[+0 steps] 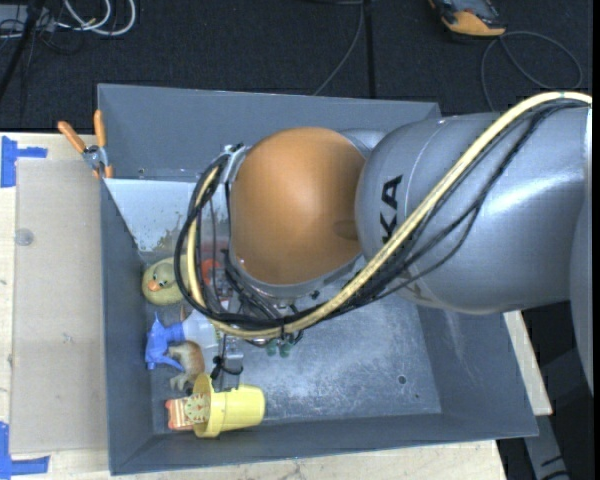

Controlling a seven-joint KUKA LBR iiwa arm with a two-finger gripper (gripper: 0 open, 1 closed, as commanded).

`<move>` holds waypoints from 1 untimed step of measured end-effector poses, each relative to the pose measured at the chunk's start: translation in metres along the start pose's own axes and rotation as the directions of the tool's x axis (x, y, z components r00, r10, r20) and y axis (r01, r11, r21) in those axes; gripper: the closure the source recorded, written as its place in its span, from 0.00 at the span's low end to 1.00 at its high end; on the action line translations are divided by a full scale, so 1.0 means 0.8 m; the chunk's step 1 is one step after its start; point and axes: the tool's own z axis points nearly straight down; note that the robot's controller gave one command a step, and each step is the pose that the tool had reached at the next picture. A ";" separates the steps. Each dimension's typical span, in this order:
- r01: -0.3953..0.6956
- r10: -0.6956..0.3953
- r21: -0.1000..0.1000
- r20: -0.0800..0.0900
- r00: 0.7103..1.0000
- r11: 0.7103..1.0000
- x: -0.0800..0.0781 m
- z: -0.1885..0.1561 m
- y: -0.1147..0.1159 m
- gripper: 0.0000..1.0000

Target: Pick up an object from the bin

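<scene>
Part of the bin [400, 368] behind orange cover [295, 203]

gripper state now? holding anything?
Gripper: cannot be told, as it is mostly hidden under the orange cover. It is low at the left of the bin, by the blue toy and yellow cup.

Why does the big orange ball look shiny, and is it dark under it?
Camera view: the orange cover carries a soft sheen from light above; the arm shades the bin floor just beneath the cover; the yellow cup lies brightly lit.
</scene>
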 end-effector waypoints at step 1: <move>-0.004 0.004 -0.002 0.008 1.000 1.000 -0.002 -0.006 -0.002 0.00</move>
